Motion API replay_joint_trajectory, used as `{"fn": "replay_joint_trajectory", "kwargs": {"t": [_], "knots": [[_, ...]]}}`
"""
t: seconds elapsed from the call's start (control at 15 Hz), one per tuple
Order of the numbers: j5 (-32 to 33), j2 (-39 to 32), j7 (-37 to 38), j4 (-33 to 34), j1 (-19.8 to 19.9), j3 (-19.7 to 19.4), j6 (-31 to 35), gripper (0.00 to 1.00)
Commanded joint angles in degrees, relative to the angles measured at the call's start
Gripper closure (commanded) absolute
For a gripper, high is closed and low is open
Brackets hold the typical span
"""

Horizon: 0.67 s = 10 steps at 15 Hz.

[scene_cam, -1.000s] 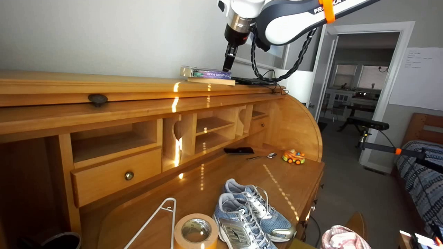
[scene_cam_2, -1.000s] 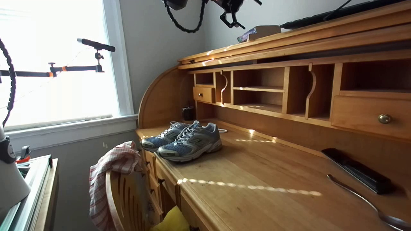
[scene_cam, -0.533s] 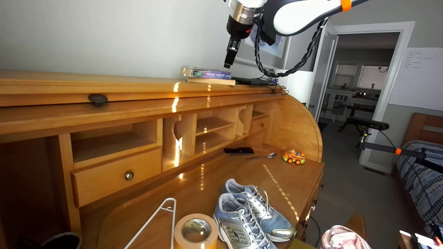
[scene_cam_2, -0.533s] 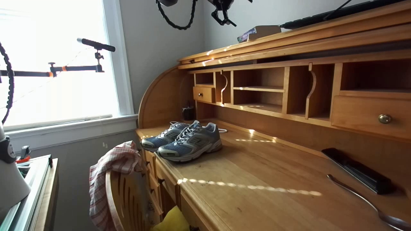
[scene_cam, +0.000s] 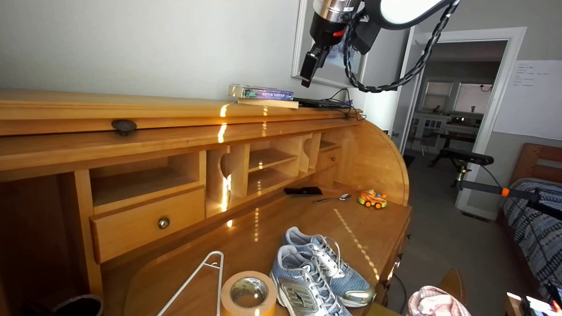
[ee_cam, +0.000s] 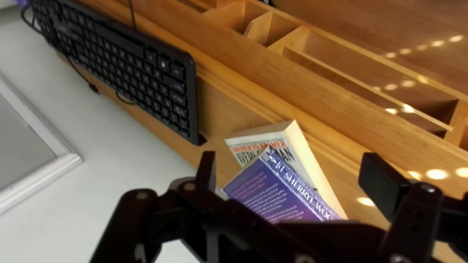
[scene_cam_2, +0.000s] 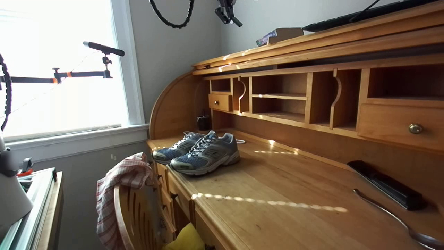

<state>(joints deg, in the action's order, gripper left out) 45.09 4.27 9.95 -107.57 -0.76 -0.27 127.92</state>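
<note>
- Plain pale wall point(scene_cam: 153, 48) behind a roll-top desk point(scene_cam: 303, 213) in an exterior view. Claw point(scene_cam: 306, 80) poised in mid-air, touching nothing, higher than a purple paperback point(scene_cam: 270, 94) laid on a cream-edged paperback point(scene_cam: 268, 103), both on top of the desk. Well below, towards the front: running shoes point(scene_cam: 303, 281), roll of tape point(scene_cam: 226, 296) and, farther along, toy car point(scene_cam: 373, 199).
- In an exterior view: claw close to the upper border, partly cut off, well apart from both books. Spoon point(scene_cam_2: 425, 239) just beside a black oblong object point(scene_cam_2: 386, 184); checked cloth point(scene_cam_2: 125, 184) over a chair point(scene_cam_2: 137, 215).
- Wrist view: claw with jaws spread wide, nothing held; books in sight past the gap, purple one askew over part of the other's cover, keyboard point(ee_cam: 135, 69) near.
- Judging by looks, purple paperback probably light, bendy, slightly slick, hardly fragile; best taken across its narrow width, spine to page edges, to keep covers from fanning apart.
</note>
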Motion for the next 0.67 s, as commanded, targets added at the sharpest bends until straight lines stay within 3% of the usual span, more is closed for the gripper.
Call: {"fn": "replay_joint_trajectory", "kwargs": {"t": [0.0, 0.2, 0.6], "knots": [[-4.96, 4.56, 5.34, -4.99, 0.77, 0.24, -2.51, 0.0], [-9.3, 5.82, 7.4, -6.4, 1.51, -0.05, -4.06, 0.0], [-21.74, 9.23, 5.18, -11.75, 3.07, -1.64, -0.38, 0.0]]}}
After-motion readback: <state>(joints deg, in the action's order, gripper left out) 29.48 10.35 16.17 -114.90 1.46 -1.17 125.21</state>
